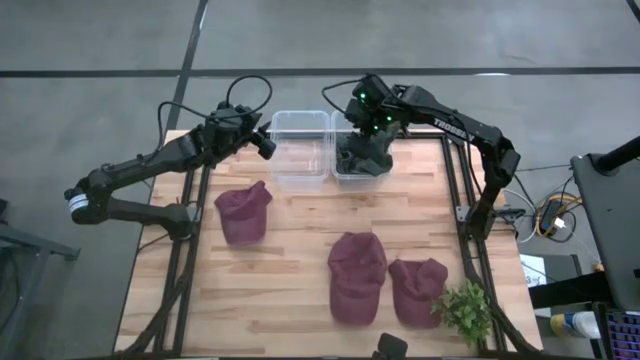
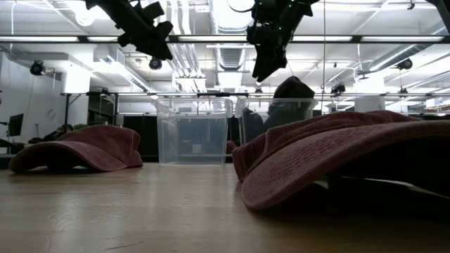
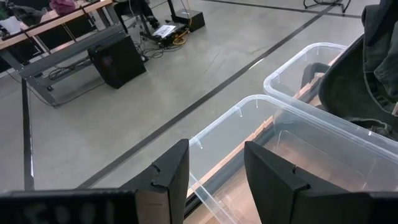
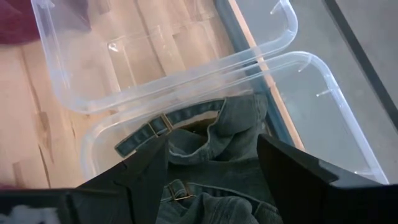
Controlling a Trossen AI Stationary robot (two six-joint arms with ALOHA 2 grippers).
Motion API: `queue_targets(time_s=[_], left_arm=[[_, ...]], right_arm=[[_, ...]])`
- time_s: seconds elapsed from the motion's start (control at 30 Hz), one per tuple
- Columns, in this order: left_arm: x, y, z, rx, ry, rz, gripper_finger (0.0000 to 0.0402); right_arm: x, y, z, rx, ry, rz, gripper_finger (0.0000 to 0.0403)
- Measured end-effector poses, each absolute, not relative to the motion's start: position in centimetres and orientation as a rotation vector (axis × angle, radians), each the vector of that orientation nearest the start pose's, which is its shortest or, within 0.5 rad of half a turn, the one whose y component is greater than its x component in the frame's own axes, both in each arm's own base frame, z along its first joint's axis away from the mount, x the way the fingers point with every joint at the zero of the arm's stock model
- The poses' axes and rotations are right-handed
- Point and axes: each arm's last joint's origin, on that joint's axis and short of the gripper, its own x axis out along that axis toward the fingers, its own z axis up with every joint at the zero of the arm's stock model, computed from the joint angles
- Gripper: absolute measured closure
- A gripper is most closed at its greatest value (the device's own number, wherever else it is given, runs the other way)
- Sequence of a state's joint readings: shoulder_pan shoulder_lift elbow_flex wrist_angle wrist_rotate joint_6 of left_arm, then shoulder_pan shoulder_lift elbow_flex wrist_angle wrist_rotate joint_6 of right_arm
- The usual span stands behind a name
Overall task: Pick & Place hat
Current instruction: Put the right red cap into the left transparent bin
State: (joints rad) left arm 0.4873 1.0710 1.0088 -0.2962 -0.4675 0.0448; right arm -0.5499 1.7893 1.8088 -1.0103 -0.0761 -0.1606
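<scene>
The right gripper (image 4: pixel 211 171) has its two dark fingers (image 4: pixel 146 174) spread wide, with a dark grey-green denim cap with a buckled strap (image 4: pixel 214 140) lying between and below them; whether they touch the cloth I cannot tell. That cap sits heaped in the right-hand clear plastic bin (image 1: pixel 352 172), its crown rising above the rim, and the right gripper hangs just over it at the far edge of the worktop.

The left gripper (image 3: pixel 214 177) holds nothing, its fingers (image 3: pixel 171 177) parted a moderate way, raised in the air beside the left-hand clear plastic bin (image 1: pixel 299 150), which stands touching the other bin.

Out on the pale wooden plank worktop (image 1: pixel 290 270) lie three maroon cloth caps: one (image 1: pixel 243 212) toward the left, in front of the bins, a larger one (image 1: pixel 357 276) near the front middle, and a third (image 1: pixel 417 290) just beside it on the right. A small green leafy plant (image 1: pixel 463 310) stands at the front right corner, near the third cap.

Round about is grey concrete floor with dark lines, a black metal frame under the worktop, ceiling strip lights and pipes overhead, and benches with cables off to one side.
</scene>
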Motion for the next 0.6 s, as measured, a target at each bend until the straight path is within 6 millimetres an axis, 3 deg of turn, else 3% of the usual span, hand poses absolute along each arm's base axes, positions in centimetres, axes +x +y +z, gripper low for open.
queue_targets(time_s=[0.4, 0.6], left_arm=[[19.6, 11.9, 34.7, 0.009, 0.383, 0.941, 0.0255], [19.5, 11.8, 34.3, -0.022, 0.414, 0.945, 0.0255]], right_arm=[[31.9, -19.3, 34.6, 0.157, 0.977, -0.353, 0.0164], [30.4, -18.2, 37.0, 0.144, 0.910, -0.364, 0.0157]])
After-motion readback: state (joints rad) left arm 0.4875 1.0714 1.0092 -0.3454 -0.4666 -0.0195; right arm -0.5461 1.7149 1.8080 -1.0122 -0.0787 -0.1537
